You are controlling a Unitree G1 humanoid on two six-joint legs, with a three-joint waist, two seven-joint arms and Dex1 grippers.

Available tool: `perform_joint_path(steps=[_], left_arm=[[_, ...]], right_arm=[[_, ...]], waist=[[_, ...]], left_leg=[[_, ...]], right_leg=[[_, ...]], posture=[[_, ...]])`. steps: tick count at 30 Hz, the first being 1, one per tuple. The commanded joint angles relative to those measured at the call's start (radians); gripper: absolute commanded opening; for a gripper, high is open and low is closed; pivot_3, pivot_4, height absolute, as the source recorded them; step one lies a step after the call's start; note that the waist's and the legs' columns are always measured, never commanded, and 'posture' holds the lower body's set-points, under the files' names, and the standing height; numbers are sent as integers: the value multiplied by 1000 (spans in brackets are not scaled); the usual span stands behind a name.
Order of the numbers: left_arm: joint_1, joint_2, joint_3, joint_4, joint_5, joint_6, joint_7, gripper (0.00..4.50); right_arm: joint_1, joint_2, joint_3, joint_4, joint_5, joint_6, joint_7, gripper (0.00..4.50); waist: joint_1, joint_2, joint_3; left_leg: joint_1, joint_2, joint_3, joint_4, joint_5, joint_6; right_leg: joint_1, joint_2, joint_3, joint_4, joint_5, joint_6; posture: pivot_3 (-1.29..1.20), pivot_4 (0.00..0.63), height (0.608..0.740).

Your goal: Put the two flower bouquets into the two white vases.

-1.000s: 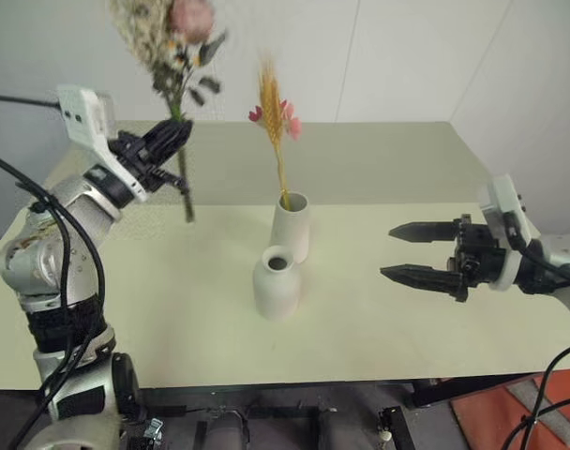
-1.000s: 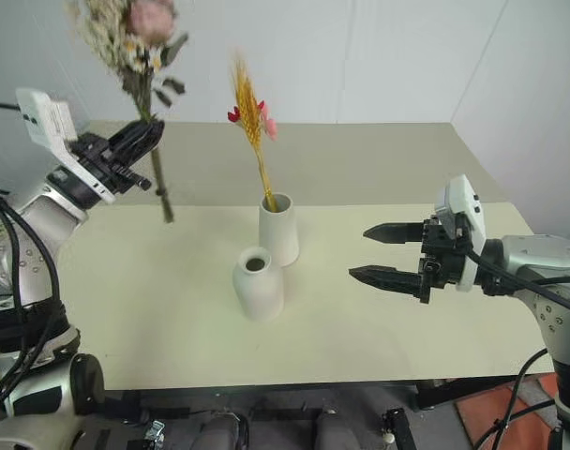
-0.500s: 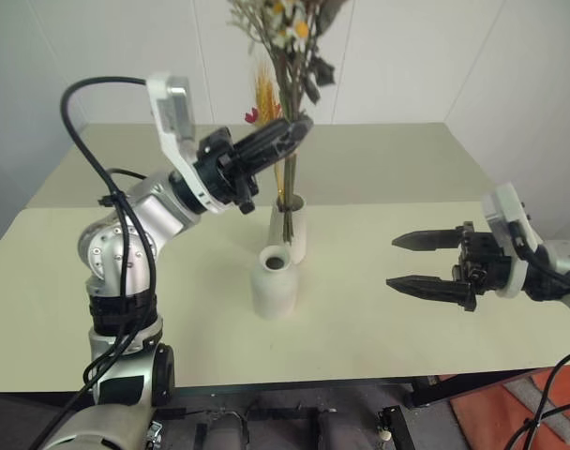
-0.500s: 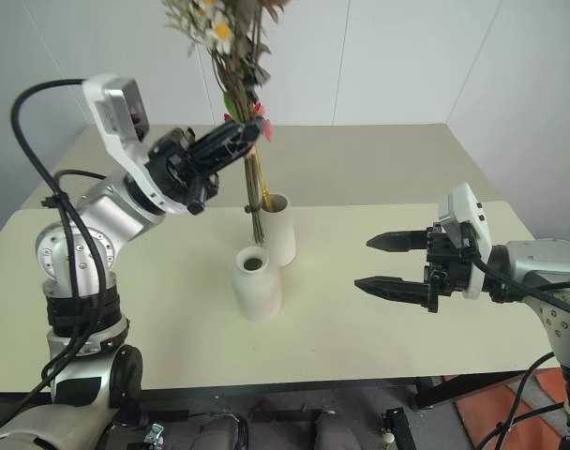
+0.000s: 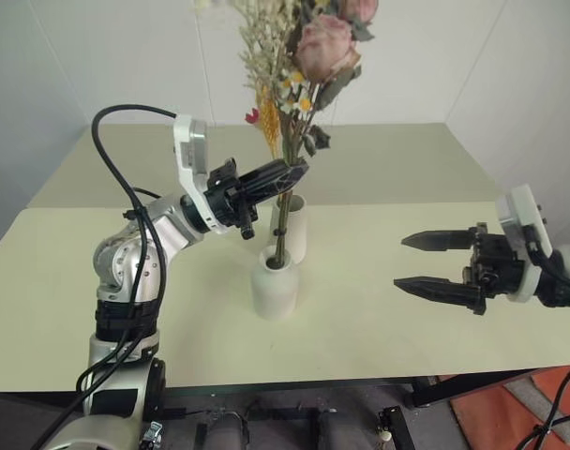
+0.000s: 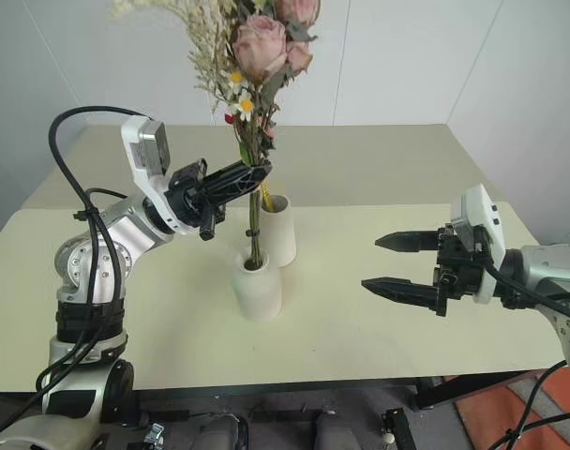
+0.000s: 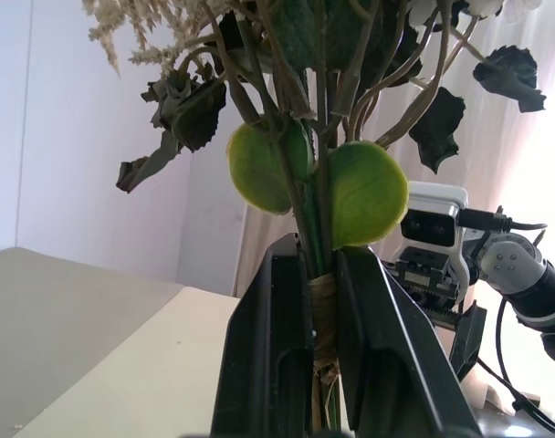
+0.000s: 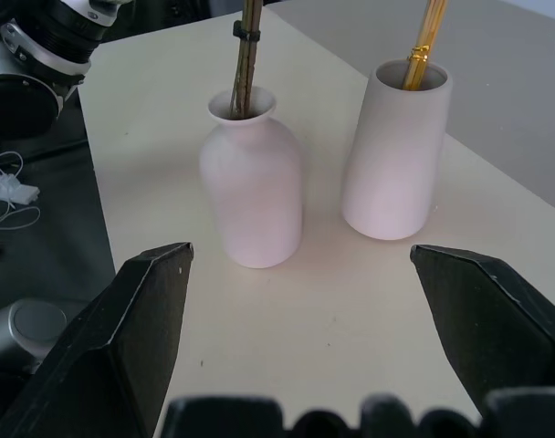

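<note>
A: What is the left pincer (image 6: 252, 172) doing?

B: It is clamped on the stems of the rose bouquet (image 6: 262, 52), at the wrapped band just under two round green leaves. The stems run down from there into the narrow neck of the squat vase (image 6: 257, 284), and the blooms stand high at twelve o'clock from the grip.

A: And the other bunch?

B: The wheat bouquet (image 5: 269, 111) already stands in the tall vase (image 5: 292, 229), which sits a small gap away from the squat one, at about one o'clock from it, near the middle of the tabletop (image 5: 379, 328).

A: The right pincer (image 6: 404, 265)?

B: Its fingers are spread wide with nothing between them. It hangs over the tabletop well off at three o'clock from the vases, pointing toward them.

A: How will the roses handle?

B: I'd judge them light but top-heavy. The thin stems look stiff enough to hold their line, while the dried heads and sprigs look brittle, so the bound band is the place to hold, never the blooms. The neck is narrow, so the stems probably need to go straight down. The ceramic vase looks smooth and might tip or slide if the stems drag on its rim.
</note>
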State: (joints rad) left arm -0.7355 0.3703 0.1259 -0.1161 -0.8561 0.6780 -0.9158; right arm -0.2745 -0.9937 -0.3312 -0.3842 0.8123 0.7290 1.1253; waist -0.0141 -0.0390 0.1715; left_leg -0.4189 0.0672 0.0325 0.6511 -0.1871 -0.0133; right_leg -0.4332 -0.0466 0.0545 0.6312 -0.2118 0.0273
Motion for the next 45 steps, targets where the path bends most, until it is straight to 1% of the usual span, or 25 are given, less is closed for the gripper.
perform_joint_path(steps=[1,5,7,8,10,13,14,16,18,19,22,29,32,34,36,38,42,45], left_arm=[[6,11,-14,-19,23,-35,-19,107],[38,33,-46,-33,54,-39,-41,107],[49,51,-50,-32,59,-33,-50,812],[53,58,-49,-32,60,-31,-54,1045],[77,93,-28,-56,48,-16,-58,1668],[138,171,18,-101,16,15,-69,2596],[160,196,32,-115,6,23,-75,2984],[211,253,62,-139,-13,45,-90,3570],[307,341,116,-180,-21,56,-132,4229],[337,367,131,-194,-24,55,-141,4478],[421,428,177,-220,-22,42,-153,4478],[541,506,306,-249,-50,39,-187,4478],[596,555,344,-240,-14,8,-237,4478],[632,603,351,-216,45,-44,-285,4478],[662,652,350,-177,109,-109,-341,4478],[677,689,358,-137,138,-146,-391,4478],[667,715,352,-90,167,-193,-433,4478],[641,703,345,-89,150,-192,-425,4478]], right_arm=[[0,-18,-46,-27,28,2,-6,4500],[10,-18,-49,-31,28,-4,-10,4500],[12,-18,-48,-33,28,-6,-13,4500],[13,-17,-48,-33,28,-6,-15,4500],[17,-18,-50,-36,26,-8,-16,4500],[23,-18,-53,-38,25,-10,-17,4500],[27,-18,-55,-38,24,-11,-16,4500],[31,-18,-56,-37,22,-13,-12,4500],[30,-17,-52,-32,19,-17,-8,4500],[30,-16,-51,-30,18,-18,-7,4500],[25,-14,-43,-21,13,-24,-3,4500],[28,-12,-32,-27,11,-27,4,4500],[47,-15,-42,-39,12,-24,9,4500],[60,-18,-48,-42,11,-24,14,4500],[70,-19,-50,-38,3,-29,12,4500],[78,-18,-55,-34,-1,-30,11,4500],[92,-17,-64,-30,-5,-34,12,4500],[105,-16,-69,-23,-13,-39,11,4500]], waist=[[1,0,0],[0,0,0],[0,0,0],[0,0,0],[-3,0,0],[-7,0,0],[-6,0,0],[-4,0,0],[-7,0,0],[-7,0,0],[0,0,0],[2,0,0],[1,0,0],[0,0,0],[0,0,0],[0,0,0],[2,0,0],[3,0,0]], left_leg=[[0,0,0,0,0,0],[0,0,0,0,0,0],[0,0,0,0,0,0],[0,0,0,0,0,0],[0,0,0,0,0,0],[0,0,0,-1,0,0],[0,1,0,-1,0,0],[0,0,0,-1,0,0],[0,1,1,-1,0,0],[1,1,1,-1,0,0],[1,1,2,-2,0,0],[1,1,3,-2,0,0],[1,1,3,-2,0,0],[1,2,3,-3,0,0],[1,2,4,-3,0,0],[2,2,5,-3,0,0],[2,2,6,-5,0,0],[2,2,7,-5,0,0]], right_leg=[[0,0,0,0,0,0],[0,0,0,0,0,0],[0,0,0,0,0,0],[0,0,0,0,0,0],[0,0,0,0,0,0],[-1,1,1,0,0,0],[-1,1,1,0,0,0],[-1,0,1,0,0,0],[-1,0,1,0,0,0],[-2,0,2,0,0,0],[-3,0,2,1,0,0],[-3,0,2,0,-1,-1],[-3,0,2,0,-1,-1],[-3,0,2,0,-2,-3],[-4,0,3,0,-4,-7],[-4,0,3,0,-5,-8],[-4,0,4,0,-5,-9],[-5,0,4,0,-5,-9]], posture=[[0,150,740],[0,150,740],[0,150,740],[0,150,740],[0,150,740],[0,150,740],[0,150,740],[0,150,740],[0,150,740],[0,150,740],[0,150,740],[0,150,740],[0,150,740],[0,150,740],[0,150,740],[0,150,740],[0,150,740],[0,150,740]])
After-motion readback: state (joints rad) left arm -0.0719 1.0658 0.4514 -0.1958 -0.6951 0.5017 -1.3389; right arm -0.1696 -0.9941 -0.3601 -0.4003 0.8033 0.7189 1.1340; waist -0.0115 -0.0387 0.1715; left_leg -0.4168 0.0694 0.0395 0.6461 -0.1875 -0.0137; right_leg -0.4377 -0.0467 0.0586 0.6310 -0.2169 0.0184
